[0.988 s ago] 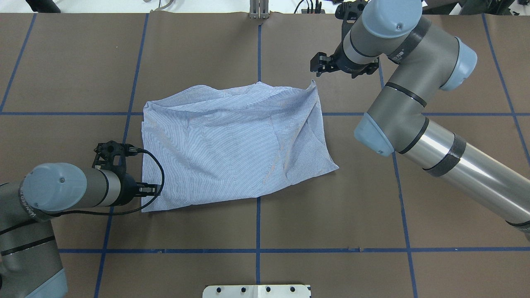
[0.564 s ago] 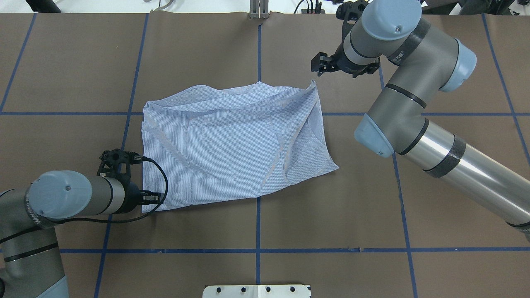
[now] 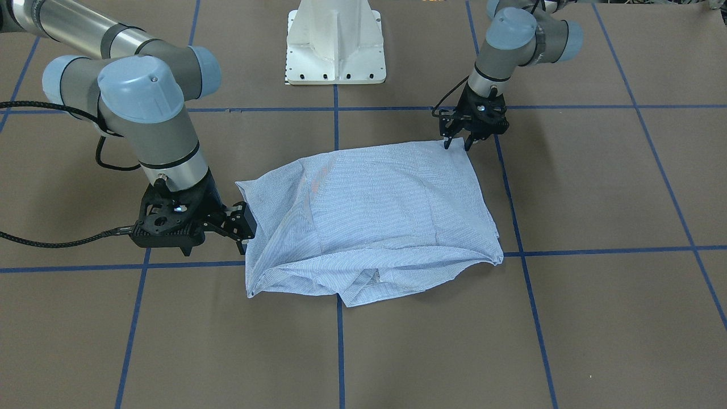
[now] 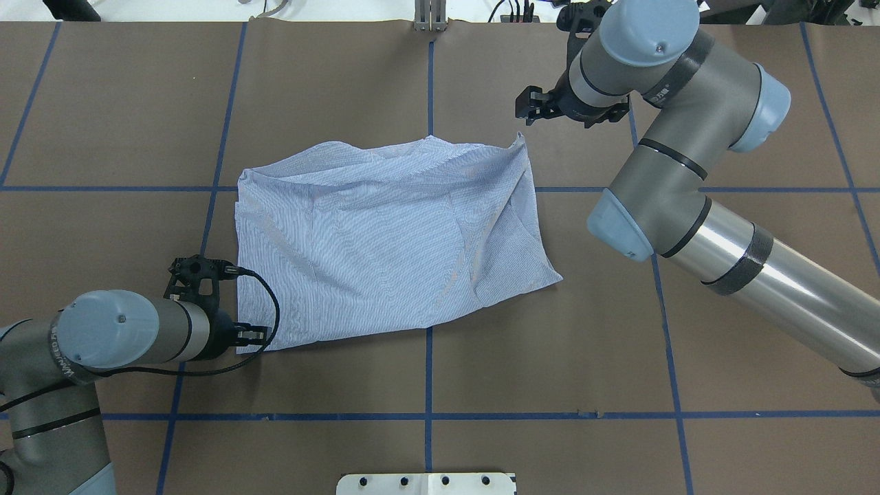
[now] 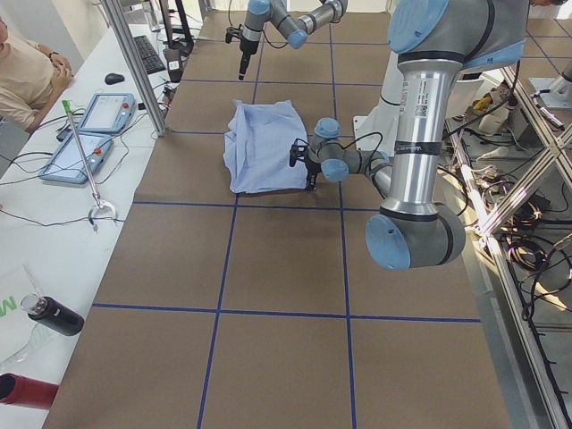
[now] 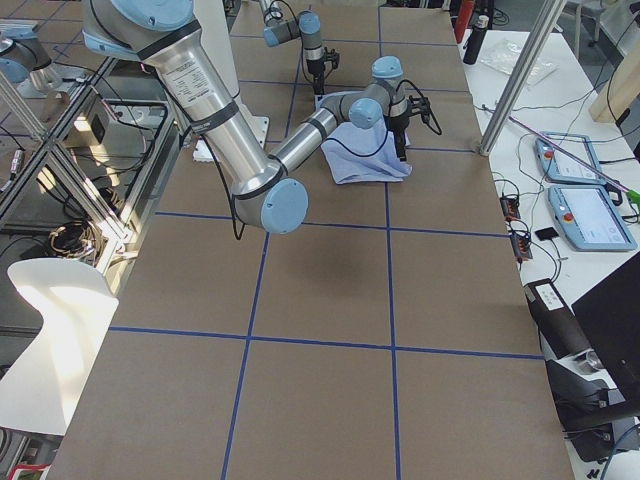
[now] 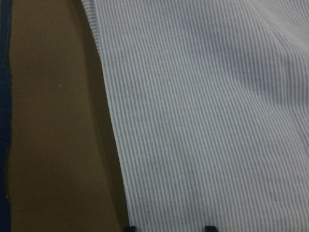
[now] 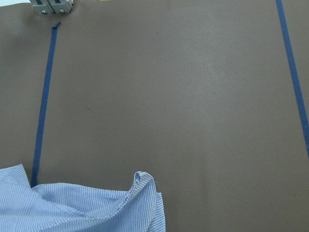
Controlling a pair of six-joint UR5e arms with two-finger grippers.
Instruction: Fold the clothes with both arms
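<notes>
Shirt [image 4: 385,240] lies on bench [image 4: 550,357]; left pincer [image 3: 458,145] apart at near-left corner, right pincer [image 3: 244,230] apart beside far-right corner.

Light blue, finely white-striped shirt [image 7: 207,111] cloth fills everything right of its own slanting edge, with a faint crease at upper right. Left of that edge lies the brown surface [image 7: 53,145], and beyond it a blue tape line [image 7: 4,96]. Over the shirt, at the frame's bottom, the left pincer [image 7: 169,230] shows two dark fingertips [image 7: 209,228], set apart.
</notes>
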